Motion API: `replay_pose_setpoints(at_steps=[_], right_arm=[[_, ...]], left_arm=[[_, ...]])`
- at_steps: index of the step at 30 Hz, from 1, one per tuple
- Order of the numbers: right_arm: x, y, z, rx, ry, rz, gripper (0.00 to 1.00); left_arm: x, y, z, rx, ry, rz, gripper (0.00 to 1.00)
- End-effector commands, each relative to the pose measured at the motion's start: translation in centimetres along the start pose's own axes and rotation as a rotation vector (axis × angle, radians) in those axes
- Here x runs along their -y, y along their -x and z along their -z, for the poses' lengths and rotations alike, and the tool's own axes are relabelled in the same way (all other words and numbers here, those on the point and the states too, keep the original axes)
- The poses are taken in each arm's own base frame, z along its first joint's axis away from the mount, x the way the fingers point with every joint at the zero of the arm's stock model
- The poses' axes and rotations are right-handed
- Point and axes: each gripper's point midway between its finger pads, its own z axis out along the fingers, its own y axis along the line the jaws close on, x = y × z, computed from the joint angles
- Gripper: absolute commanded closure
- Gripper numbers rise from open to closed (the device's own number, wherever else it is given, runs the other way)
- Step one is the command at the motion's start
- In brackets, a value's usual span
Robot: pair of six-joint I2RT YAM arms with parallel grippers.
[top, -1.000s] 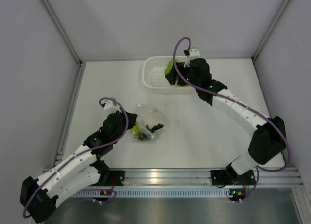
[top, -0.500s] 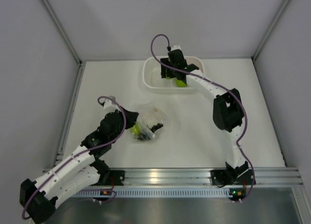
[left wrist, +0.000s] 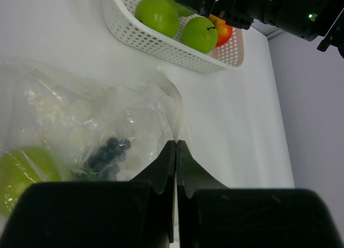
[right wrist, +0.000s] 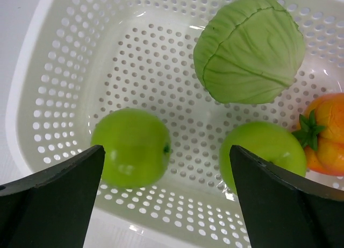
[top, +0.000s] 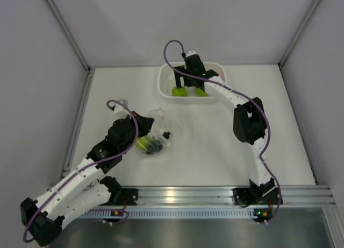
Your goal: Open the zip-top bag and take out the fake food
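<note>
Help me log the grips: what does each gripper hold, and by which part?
The left gripper pinches the bag by a thin edge of its plastic. The right gripper, open over the basket, holds nothing.

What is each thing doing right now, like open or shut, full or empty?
Bag, not empty: grapes and a green fruit inside.
Basket, holding two apples, a cabbage and an orange fruit.
Left gripper, shut on the bag's edge.
Right gripper, open, empty, above the basket.
</note>
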Motion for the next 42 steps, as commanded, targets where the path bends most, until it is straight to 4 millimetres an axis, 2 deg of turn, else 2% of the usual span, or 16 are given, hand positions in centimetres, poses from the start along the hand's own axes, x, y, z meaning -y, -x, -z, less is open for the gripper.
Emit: replay_pose_setpoints(at_steps=[1,4,5,6,7,9,10,12,13,15,16,21,25,30,34,42], right_arm=[[0.3,5.7,4.9,0.124,0.021,-0.008,0.01],[-0.7,6.7,8.3,0.155,0.097,-0.042,0.04],[-1.0,5.0,8.6,0.127,0.123,-0.061,0.04],[-1.5,6.4,11.5,0.174,0.169,-0.075,0.05],[-2.7,4.4,11.8,0.148,0.245,-0.074,0.08],[-3.8,4.9,15.6,0.188,0.320,-0.096,0.11],[-4.5,2.7,16.0,0.148,0.366,-0.102,0.12],[-5.6,2.2,19.2,0.167,0.442,-0.125,0.15],[-6.2,-0.5,19.3,0.114,0.483,-0.131,0.18],[-7.7,-0.5,22.0,0.159,0.570,-0.143,0.21],[-8.2,-2.3,22.3,0.122,0.602,-0.143,0.24],[-10.6,-4.6,26.1,0.127,0.706,-0.149,0.39],[-11.8,-6.9,27.1,0.099,0.750,-0.172,0.45],[-13.0,-7.4,27.2,0.116,0.785,-0.235,0.62],[-13.3,-7.6,25.0,0.108,0.708,-0.292,0.71],[-14.5,-8.4,20.5,0.087,0.582,-0.471,0.72]], left_arm=[[1.8,2.1,0.4,0.045,-0.042,0.008,1.00],[1.8,2.4,0.4,0.059,-0.033,0.015,1.00],[1.9,2.6,0.4,0.064,-0.035,0.022,1.00],[2.0,2.7,0.4,0.068,-0.034,0.027,1.00],[2.1,2.9,0.4,0.071,-0.035,0.031,1.00],[2.4,2.9,0.4,0.069,-0.039,0.047,1.00],[2.7,3.1,0.4,0.067,-0.046,0.052,1.00],[3.1,3.3,0.3,0.067,-0.052,0.072,1.00],[3.3,3.4,0.3,0.067,-0.054,0.077,1.00],[3.8,3.6,0.3,0.065,-0.064,0.086,1.00],[4.1,3.7,0.2,0.064,-0.073,0.088,1.00],[5.2,3.7,0.1,0.045,-0.105,0.095,1.00],[6.6,2.9,-0.2,0.002,-0.168,0.120,1.00],[8.0,2.1,-0.9,-0.041,-0.222,0.165,1.00],[8.6,1.8,-1.2,-0.057,-0.244,0.205,1.00],[8.0,1.7,-1.2,-0.035,-0.235,0.256,1.00]])
